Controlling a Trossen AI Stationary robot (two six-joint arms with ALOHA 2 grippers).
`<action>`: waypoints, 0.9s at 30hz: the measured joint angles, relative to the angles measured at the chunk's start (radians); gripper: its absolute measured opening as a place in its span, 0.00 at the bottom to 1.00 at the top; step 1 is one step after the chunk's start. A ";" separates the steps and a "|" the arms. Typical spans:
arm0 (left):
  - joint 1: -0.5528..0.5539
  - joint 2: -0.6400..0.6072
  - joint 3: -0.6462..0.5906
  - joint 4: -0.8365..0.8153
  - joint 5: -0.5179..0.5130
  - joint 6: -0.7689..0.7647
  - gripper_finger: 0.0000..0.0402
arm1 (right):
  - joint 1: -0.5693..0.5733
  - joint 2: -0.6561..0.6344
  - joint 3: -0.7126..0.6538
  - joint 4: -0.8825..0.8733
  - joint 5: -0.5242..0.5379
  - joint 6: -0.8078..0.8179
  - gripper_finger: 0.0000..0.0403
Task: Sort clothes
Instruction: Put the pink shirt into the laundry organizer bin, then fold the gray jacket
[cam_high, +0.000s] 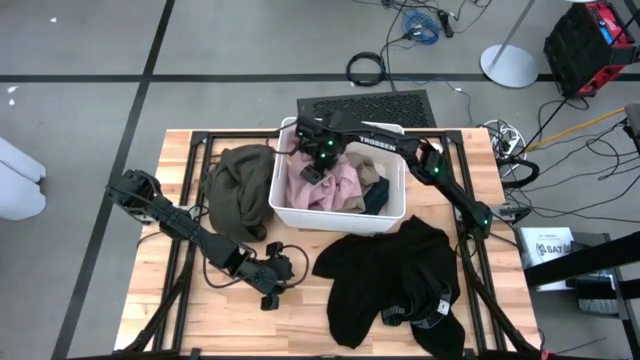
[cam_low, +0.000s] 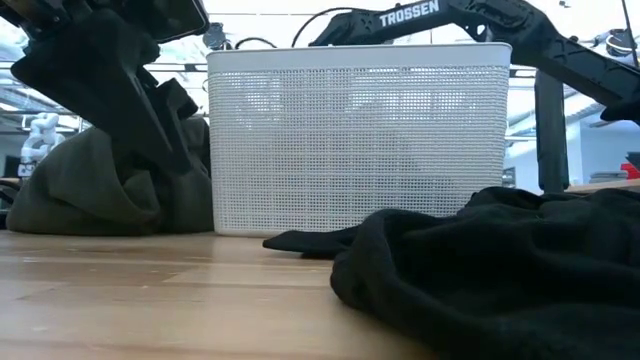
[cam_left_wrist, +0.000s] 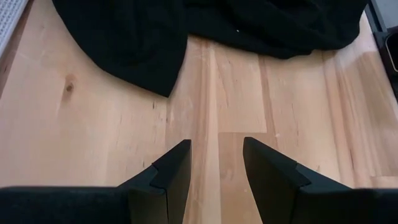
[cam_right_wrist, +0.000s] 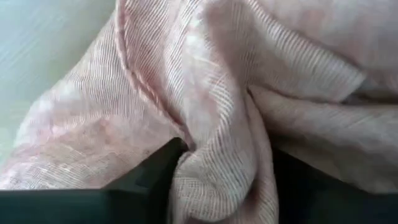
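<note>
A white bin (cam_high: 340, 222) stands at the middle of the table's far side. In it lies a pink garment (cam_high: 338, 186) beside a beige piece (cam_high: 371, 177) and a dark teal piece (cam_high: 377, 198). My right gripper (cam_high: 314, 172) reaches down into the bin, open, with a fold of the pink garment (cam_right_wrist: 217, 124) between its fingers. An olive-green garment (cam_high: 240, 190) lies heaped on the table against the bin's left wall. A black garment (cam_high: 400, 275) is spread on the table in front of the bin. My left gripper (cam_left_wrist: 216, 155) hovers open over bare wood left of the black garment. My right gripper comes at the pink garment from above, pointing steeply down into the bin. A raised fold of the cloth (cam_right_wrist: 214, 180) stands between the two parted fingers (cam_right_wrist: 149, 177) and lies against both. The cloth is slack and rests in the bin.
Bare wood lies along the near left of the table (cam_high: 180, 310). A dark mat (cam_high: 365, 104) sits behind the bin. Cables and stands are on the floor beyond the far edge. The black garment's lower part (cam_high: 440, 335) reaches the table's near right edge.
</note>
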 joint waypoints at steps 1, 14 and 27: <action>0.000 0.000 0.000 0.002 0.000 0.000 0.39 | 0.000 -0.013 0.000 0.000 -0.001 -0.001 0.52; 0.000 0.000 0.000 0.004 0.000 -0.001 0.39 | 0.008 -0.184 0.002 0.002 0.011 0.076 0.68; -0.004 -0.071 0.096 -0.021 -0.022 0.085 0.39 | 0.089 -0.474 0.002 0.002 0.108 0.084 0.66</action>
